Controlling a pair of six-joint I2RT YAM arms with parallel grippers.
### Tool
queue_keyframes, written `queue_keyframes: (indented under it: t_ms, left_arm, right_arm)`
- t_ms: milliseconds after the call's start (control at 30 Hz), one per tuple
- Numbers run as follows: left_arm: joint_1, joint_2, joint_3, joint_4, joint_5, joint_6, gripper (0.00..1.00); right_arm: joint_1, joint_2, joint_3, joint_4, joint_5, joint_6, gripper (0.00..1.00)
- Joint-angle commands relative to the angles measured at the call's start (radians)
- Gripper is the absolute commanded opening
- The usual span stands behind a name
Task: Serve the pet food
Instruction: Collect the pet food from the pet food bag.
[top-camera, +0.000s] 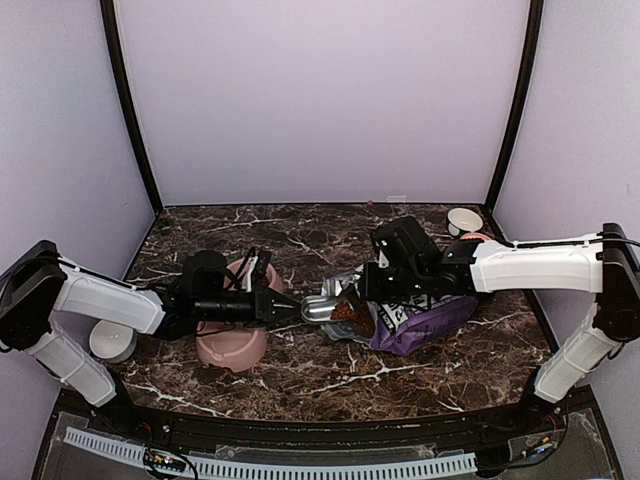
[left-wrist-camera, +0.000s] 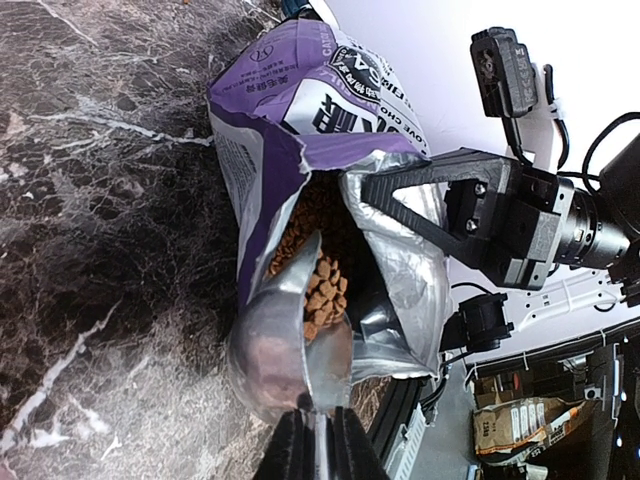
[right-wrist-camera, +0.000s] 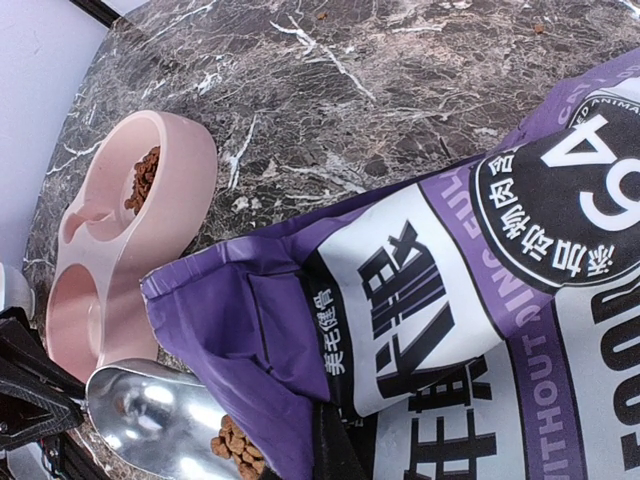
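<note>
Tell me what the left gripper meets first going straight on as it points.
Holding the scoop, the left gripper points into the open purple bag; the scoop would likely dig into the pet food inside first, though depth is unclear.

Bag (top-camera: 430, 322) lies on the tabletop (top-camera: 300, 235), right of centre, mouth facing left. Left of it we log the bowl (top-camera: 232, 348), one compartment holding kibble (right-wrist-camera: 145, 178). Scoop (top-camera: 318, 308) sits between them, head at the bag's mouth, more kibble in it. Dish (top-camera: 464, 221) stands behind the bag, far right corner.
</note>
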Motion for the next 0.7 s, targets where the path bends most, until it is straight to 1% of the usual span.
queue_keyframes:
  t_ms: [0, 300, 667]
  left_arm:
    - [0.01, -0.064, -0.039, 0.014, -0.014, -0.007, 0.0]
    - [0.016, -0.111, -0.073, 0.073, -0.007, -0.059, 0.0]
    - [0.025, -0.215, -0.072, 0.054, -0.011, -0.081, 0.0]
  right_arm:
    - [-0.003, -0.021, 0.023, -0.056, 0.056, -0.003, 0.0]
    - [-0.013, -0.021, 0.035, -0.074, 0.07, -0.012, 0.0]
    - [-0.02, -0.021, 0.025, -0.076, 0.073, -0.01, 0.0]
